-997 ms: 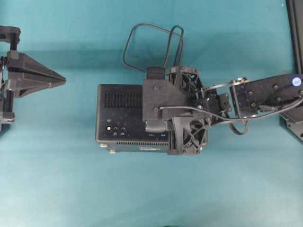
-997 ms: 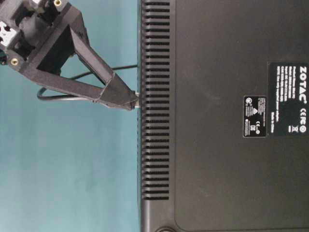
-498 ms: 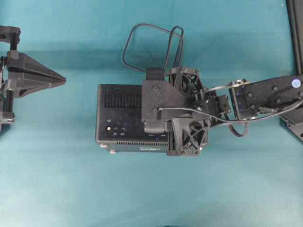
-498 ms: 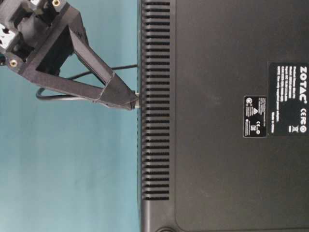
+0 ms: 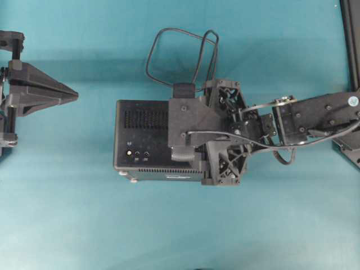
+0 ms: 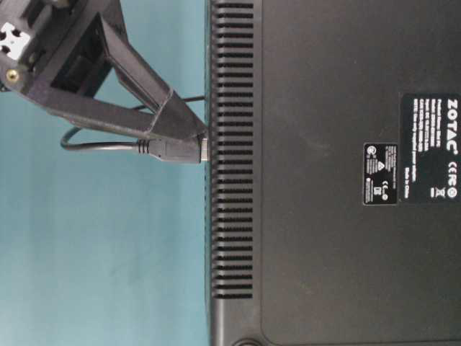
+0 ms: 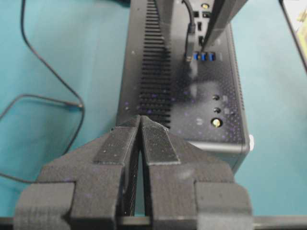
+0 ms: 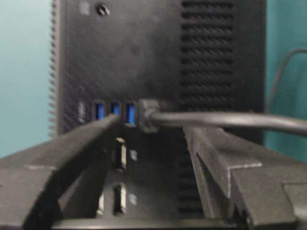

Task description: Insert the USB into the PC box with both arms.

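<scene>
Right pincer (image 8: 153, 143) spread, fingers either side of the USB (image 8: 148, 115) plug, which sits in the PC box (image 8: 144, 57) beside the blue ports just ahead. Left pincer (image 7: 140, 125) pressed together, well apart from the box on the table (image 5: 180, 225).

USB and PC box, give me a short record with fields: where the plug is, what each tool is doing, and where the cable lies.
plug: USB seated in the PC box, beside three blue ports
right tool: right tool open, fingers either side of the cable, not gripping
left tool: left tool shut, apart from the box, holding nothing
cable: loops on the teal table behind the box
</scene>
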Motion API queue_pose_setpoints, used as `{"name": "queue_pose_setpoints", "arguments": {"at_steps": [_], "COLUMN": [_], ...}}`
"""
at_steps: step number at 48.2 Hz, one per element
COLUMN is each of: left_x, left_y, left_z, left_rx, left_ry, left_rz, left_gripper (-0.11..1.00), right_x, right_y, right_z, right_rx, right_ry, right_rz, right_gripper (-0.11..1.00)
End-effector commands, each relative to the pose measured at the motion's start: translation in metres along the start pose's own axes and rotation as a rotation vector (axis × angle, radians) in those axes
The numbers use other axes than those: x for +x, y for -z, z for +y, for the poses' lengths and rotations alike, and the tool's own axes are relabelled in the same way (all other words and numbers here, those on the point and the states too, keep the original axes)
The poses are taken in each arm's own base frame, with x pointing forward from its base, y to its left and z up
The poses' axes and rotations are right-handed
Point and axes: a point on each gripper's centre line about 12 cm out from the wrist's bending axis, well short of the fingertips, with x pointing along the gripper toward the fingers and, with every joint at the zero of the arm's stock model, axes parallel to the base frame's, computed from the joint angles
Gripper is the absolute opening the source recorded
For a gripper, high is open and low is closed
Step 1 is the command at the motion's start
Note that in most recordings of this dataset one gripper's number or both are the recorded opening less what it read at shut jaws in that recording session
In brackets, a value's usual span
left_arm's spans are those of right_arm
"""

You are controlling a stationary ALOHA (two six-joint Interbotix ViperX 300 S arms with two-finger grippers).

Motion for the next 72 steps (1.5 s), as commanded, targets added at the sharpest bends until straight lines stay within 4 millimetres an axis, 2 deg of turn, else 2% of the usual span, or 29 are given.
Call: {"name": "queue_pose_setpoints", "arguments": {"at_steps": [1, 10, 23, 39, 48, 56, 72], "left_x": [-0.001, -0.001, -0.001, -0.002, -0.002, -0.002, -0.002], "left_y": [-0.007, -0.010, -0.010, -0.011, -0.014, -0.015, -0.014], "left_z": [0.000, -0.001, 0.000, -0.001, -0.001, -0.001, -0.001], "left_rx": [-0.002, -0.007, -0.007, -0.007, -0.007, -0.007, -0.009], "left_ry": [-0.001, 0.003, 0.002, 0.003, 0.003, 0.003, 0.003], "left_rz": [-0.031, -0.049, -0.049, -0.051, -0.058, -0.060, -0.058], "left_gripper": [0.08, 0.08, 0.08, 0.08, 0.07, 0.08, 0.08], "right_x": [-0.020, -0.032, -0.032, -0.022, -0.028, -0.035, -0.024], "right_y": [-0.014, -0.027, -0.026, -0.013, -0.013, -0.009, 0.004], "right_z": [-0.001, -0.006, -0.005, 0.001, 0.004, 0.003, 0.008], "right_rx": [0.011, -0.001, 0.030, 0.027, 0.031, 0.078, 0.076], "right_ry": [0.002, 0.026, 0.026, 0.007, -0.033, -0.061, -0.067], "right_rz": [-0.066, -0.116, -0.109, -0.096, -0.189, -0.251, -0.221], "right_gripper": [0.71, 0.71, 0.65, 0.29, 0.14, 0.12, 0.12]}}
